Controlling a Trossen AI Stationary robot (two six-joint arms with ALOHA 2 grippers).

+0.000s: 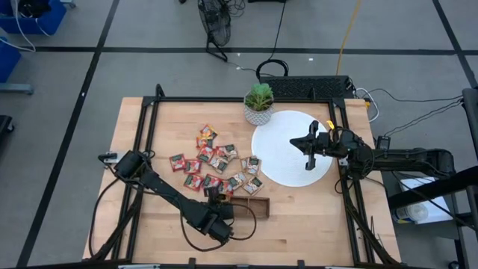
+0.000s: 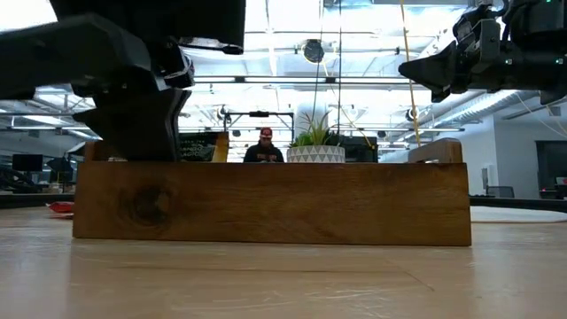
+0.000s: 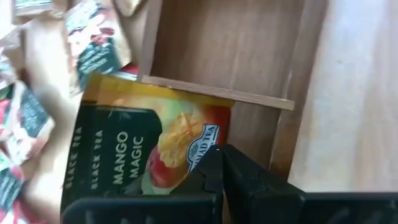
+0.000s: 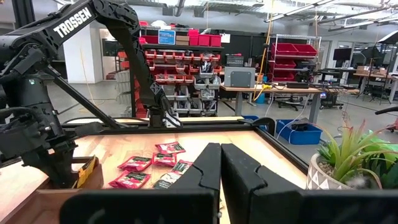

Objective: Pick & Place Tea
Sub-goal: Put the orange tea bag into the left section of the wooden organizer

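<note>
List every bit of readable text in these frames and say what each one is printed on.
"BLACK TEA" and "MANGO MAGIC": on the orange-yellow sachet held in the left tool, over the wooden tray.
A round logo on that sachet: "AHMAD TEA", partly cut off.
"TROSSEN": on the left arm, in the right wrist view.
Print on the red sachets and on the signs in the room behind: too small to read.

Right tool [image 4: 221,163] closed; red sachets [image 4: 149,171] beyond; plant [image 4: 354,162] beside.

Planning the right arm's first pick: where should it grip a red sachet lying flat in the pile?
Probably by a free outer edge of a red sachet at the pile's fringe, coming from above. It lies flat, neighbours overlap, so only an exposed edge offers the right gripper purchase.
</note>
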